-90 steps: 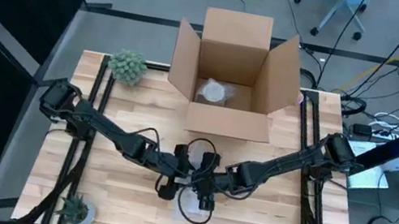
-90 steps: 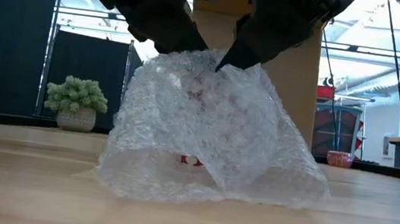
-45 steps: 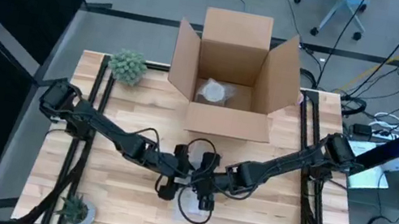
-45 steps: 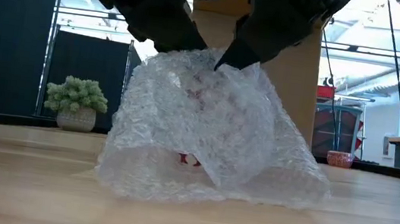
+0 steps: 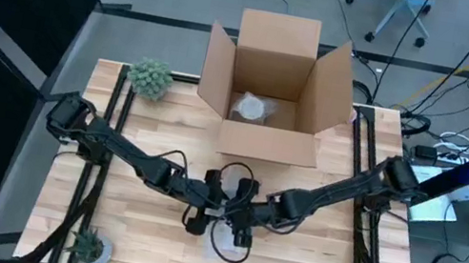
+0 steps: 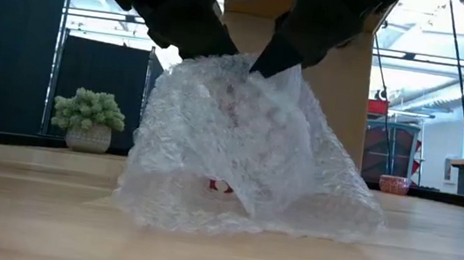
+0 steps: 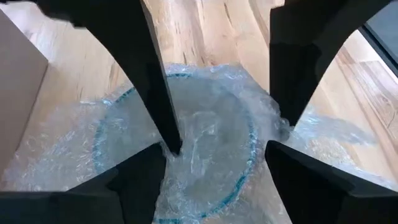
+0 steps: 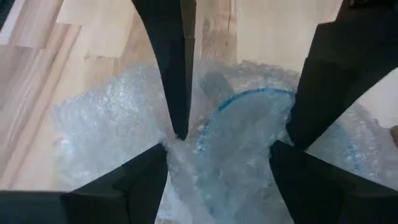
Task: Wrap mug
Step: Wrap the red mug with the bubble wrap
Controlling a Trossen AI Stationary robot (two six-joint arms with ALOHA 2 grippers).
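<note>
High view: pale wooden slat table point(image 5: 160, 114) with open brown cardboard box point(image 5: 270, 80) at far edge, small clear-wrapped bundle point(image 5: 251, 107) on box floor. Fuzzy green potted plant point(image 5: 150, 78) at far left corner, spiky green potted plant point(image 5: 87, 244) at near left corner. Both dark arms angled in to table centre, left gripper point(image 5: 207, 206) and right gripper point(image 5: 243, 218) just beside each other over crumpled sheet of clear bubble wrap point(image 5: 224, 243).

Low view: bubble wrap point(image 6: 242, 153) heaped in a tent shape on table point(image 6: 44, 213), covering glass mug with red marking point(image 6: 220, 184); only a red patch visible near the base. Both grippers down on top of heap, right gripper point(image 6: 262, 63) lifting a fold of wrap. Fuzzy plant point(image 6: 88, 118) behind at left, box point(image 6: 351, 100) behind heap.

Left wrist view: left gripper point(image 7: 221, 134) with fingers point(image 7: 161, 112) spread wide over blue-tinted round rim of mug point(image 7: 236, 186) under wrap point(image 7: 68, 149); one fingertip pressed into wrap, nothing pinched between fingers. Box wall point(image 7: 15, 74) at edge.

Right wrist view: right gripper point(image 8: 236, 124) likewise parted, fingers point(image 8: 177, 93) straddling wrap point(image 8: 106, 124) above mug rim point(image 8: 217, 121); one tip touching a crease, grasp on wrap not certain.
</note>
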